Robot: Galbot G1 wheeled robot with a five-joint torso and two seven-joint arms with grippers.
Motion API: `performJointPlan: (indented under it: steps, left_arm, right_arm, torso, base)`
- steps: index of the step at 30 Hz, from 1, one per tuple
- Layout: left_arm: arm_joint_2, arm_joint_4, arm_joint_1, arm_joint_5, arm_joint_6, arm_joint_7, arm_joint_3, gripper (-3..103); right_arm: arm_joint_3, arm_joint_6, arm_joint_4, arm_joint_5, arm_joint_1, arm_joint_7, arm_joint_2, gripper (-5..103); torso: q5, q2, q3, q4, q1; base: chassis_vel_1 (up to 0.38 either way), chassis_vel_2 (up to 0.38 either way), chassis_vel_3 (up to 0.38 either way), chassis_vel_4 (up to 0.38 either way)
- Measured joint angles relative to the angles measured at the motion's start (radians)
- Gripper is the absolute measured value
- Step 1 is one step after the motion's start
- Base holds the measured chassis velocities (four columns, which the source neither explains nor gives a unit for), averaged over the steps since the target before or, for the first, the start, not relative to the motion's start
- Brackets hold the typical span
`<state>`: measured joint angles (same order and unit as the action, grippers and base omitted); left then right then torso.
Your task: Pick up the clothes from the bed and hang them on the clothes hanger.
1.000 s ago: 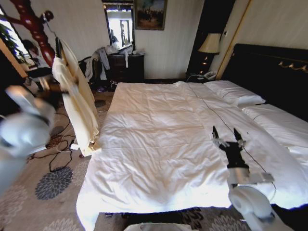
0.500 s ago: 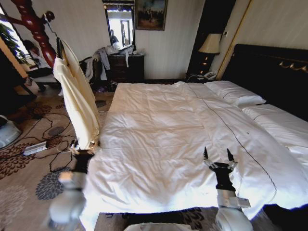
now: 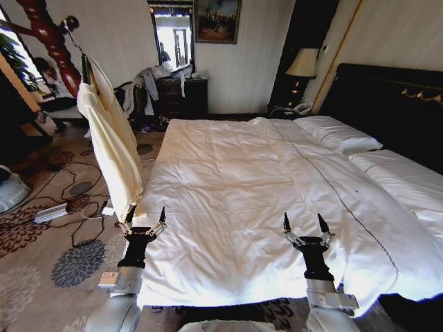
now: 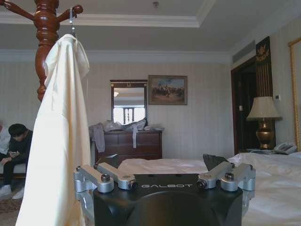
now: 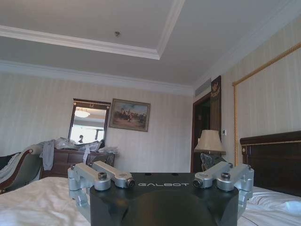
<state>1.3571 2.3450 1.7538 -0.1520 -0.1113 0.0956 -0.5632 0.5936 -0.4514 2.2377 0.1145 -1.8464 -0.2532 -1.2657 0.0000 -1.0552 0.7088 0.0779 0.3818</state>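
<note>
The pale cream clothes [image 3: 111, 149] hang beside the bed's left side from the dark clothes hanger [image 3: 84, 68], whose wire hook [image 4: 71, 19] sits on a reddish wooden coat stand [image 3: 52, 41]. The bed [image 3: 228, 187], with a white duvet, spreads before me. My left gripper [image 3: 145, 216] is open and empty, low at the bed's near left corner, just below the garment's hem. Over the bed's near edge, my right gripper [image 3: 303, 223] points upward, open and empty. In the left wrist view the clothes [image 4: 59, 141] drape close beside the open left gripper [image 4: 162, 162].
A dark dresser with a grey clothing heap [image 3: 173, 83] stands against the far wall under a mirror. A lamp [image 3: 302, 63] and the black headboard [image 3: 394, 104] are on the right. Cables and a power strip [image 3: 52, 211] lie on the patterned carpet at left.
The left arm swung down from high at the left to the bed's near left corner. The right gripper drew back toward the bed's near edge. The garment stayed hanging.
</note>
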Motion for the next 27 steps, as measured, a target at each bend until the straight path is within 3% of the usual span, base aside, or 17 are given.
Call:
performJointPlan:
  steps: [27]
  left_arm:
    - [-0.008,-0.005,-0.001,-0.008,0.004,0.003,-0.001,100]
  right_arm:
    - [0.002,0.001,-0.002,0.006,0.002,0.002,0.002,100]
  torso:
    - [0.0000,0.000,0.000,0.0000,0.000]
  base:
    - [0.000,0.000,0.000,0.000]
